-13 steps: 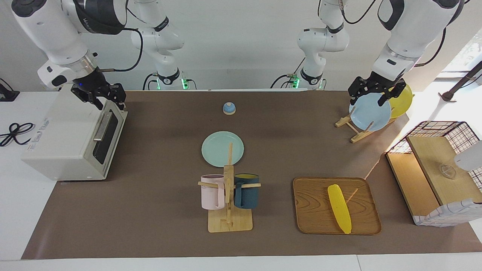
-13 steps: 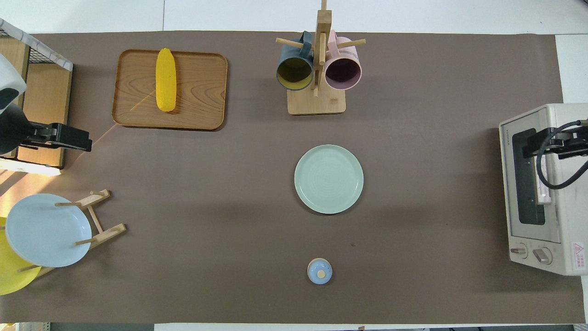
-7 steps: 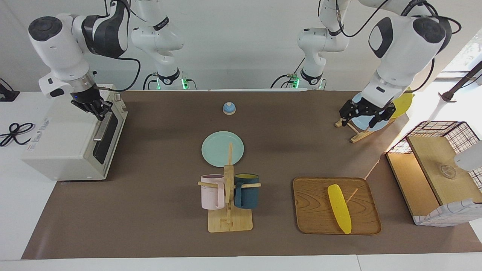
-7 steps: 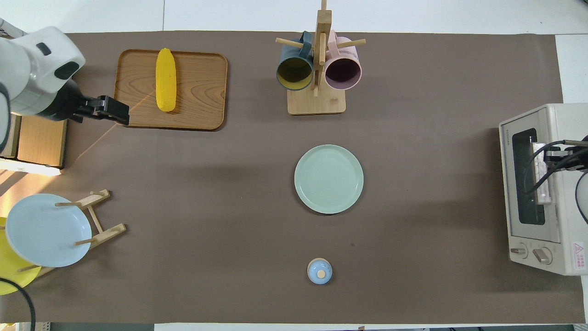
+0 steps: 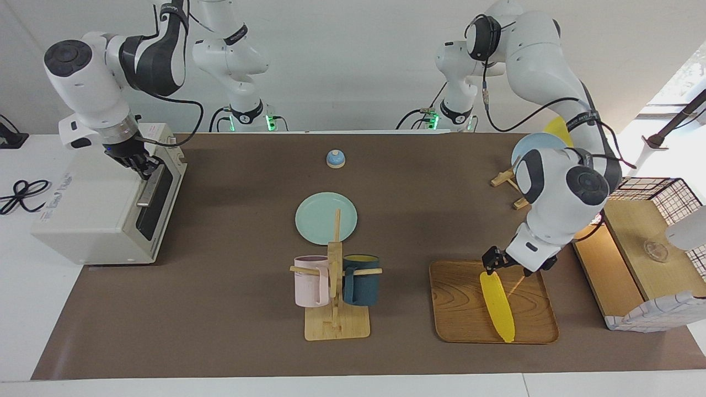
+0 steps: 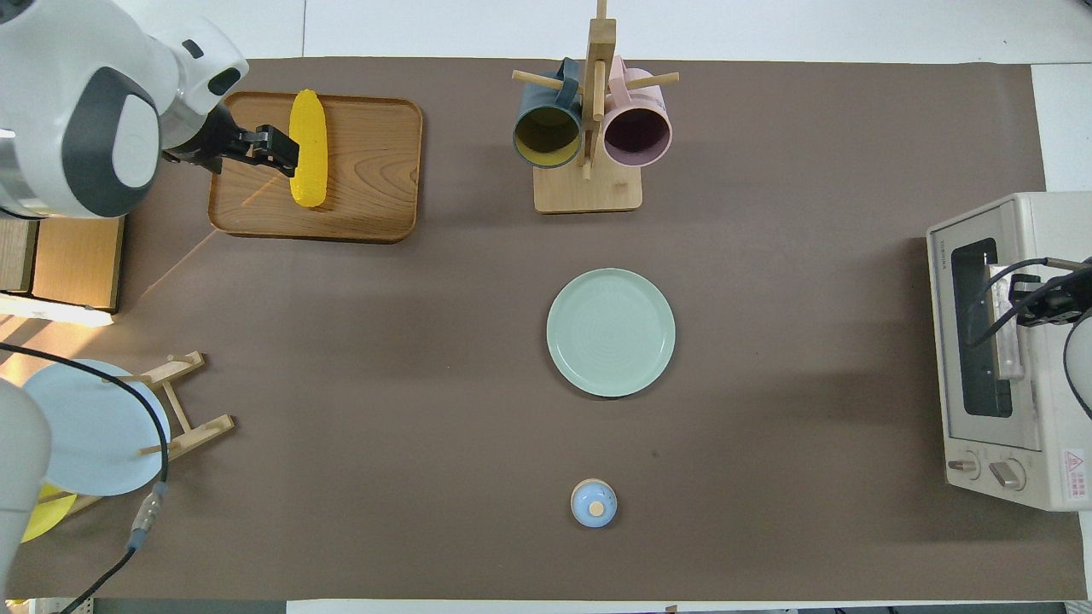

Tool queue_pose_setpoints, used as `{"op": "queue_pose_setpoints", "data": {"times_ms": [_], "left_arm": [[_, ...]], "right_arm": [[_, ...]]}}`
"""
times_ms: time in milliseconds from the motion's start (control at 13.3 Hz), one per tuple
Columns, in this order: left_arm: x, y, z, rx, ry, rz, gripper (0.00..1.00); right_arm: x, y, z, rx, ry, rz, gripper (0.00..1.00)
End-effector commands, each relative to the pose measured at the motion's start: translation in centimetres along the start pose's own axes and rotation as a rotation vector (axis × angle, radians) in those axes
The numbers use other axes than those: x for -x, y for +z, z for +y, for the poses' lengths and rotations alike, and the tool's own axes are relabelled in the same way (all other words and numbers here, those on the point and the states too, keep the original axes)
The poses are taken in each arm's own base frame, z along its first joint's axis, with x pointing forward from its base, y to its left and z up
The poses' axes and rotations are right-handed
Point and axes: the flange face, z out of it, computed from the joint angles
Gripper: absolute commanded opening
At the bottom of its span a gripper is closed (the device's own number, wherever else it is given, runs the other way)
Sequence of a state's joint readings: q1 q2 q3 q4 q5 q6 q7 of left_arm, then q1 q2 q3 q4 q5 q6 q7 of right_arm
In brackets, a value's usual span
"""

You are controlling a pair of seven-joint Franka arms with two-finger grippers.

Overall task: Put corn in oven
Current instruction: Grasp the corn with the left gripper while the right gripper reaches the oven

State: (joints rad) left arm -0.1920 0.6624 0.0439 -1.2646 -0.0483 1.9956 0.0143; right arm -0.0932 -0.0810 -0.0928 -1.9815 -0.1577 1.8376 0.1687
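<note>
The yellow corn [image 5: 498,306] lies on a wooden tray [image 5: 458,309] toward the left arm's end of the table; it also shows in the overhead view [image 6: 308,145]. My left gripper [image 5: 504,266] is open, low over the end of the corn nearer to the robots, beside it in the overhead view [image 6: 277,152]. The off-white oven [image 5: 94,204] stands at the right arm's end, its dark glass door closed. My right gripper [image 5: 143,164] is at the upper end of the door's metal bar handle [image 5: 148,187], and over it in the overhead view [image 6: 1032,305].
A mug rack [image 5: 335,286] with a pink and a dark blue mug stands mid-table, a green plate [image 5: 320,218] nearer to the robots than it, then a small blue lid [image 5: 335,159]. A plate rack [image 5: 515,184] and a wire-and-wood basket box [image 5: 645,248] flank the tray.
My left arm swung from over the plate rack down to the corn on the tray. My right gripper dropped from above the oven's top edge onto the door handle.
</note>
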Motion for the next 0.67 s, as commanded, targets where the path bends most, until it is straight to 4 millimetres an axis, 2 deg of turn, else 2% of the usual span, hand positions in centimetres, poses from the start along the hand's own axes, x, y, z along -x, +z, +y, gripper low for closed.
{"op": "queue_pose_setpoints", "data": {"times_ms": [0, 150, 450, 525, 600], "left_arm": [[-2.3, 1.2, -0.8, -0.002, 0.046, 0.065, 1.0], [-2.0, 3.1, -1.1, -0.016, 0.06, 0.082, 1.0], [-1.9, 3.9, -1.0, -0.022, 0.117, 0.093, 1.0], [-1.8, 4.2, -0.5, -0.021, 0.125, 0.086, 1.0], [-1.3, 5.4, -0.3, -0.022, 0.128, 0.067, 1.0]], "right_arm": [[0.3, 1.2, 0.6, 0.013, 0.008, 0.004, 0.0], [0.4, 1.7, 0.3, 0.013, 0.0, 0.003, 0.0], [0.5, 2.3, 0.3, 0.002, -0.02, -0.005, 0.0], [0.5, 2.5, 0.3, 0.0, -0.023, -0.004, 0.0], [0.6, 3.0, 0.2, -0.001, -0.026, -0.009, 0.0]]}}
